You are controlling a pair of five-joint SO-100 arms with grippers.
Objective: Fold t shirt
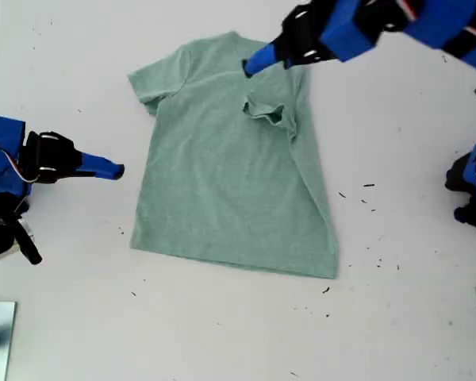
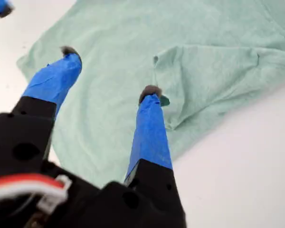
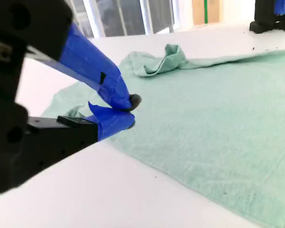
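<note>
T shirt spread flat on the white table, one sleeve folded inward, both grippers empty

My first gripper hangs over the shirt's upper part near the exterior view's top, its blue-taped jaws spread wide with nothing between them; one fingertip sits just beside the rumpled edge of the folded-in sleeve, though I cannot tell whether it touches the cloth. My second gripper is at the exterior view's left, just beside the shirt's side edge, jaws brought together with no cloth visibly caught in them. The other sleeve lies flat and spread out. Small dark specks dot the table toward the exterior view's right
</note>
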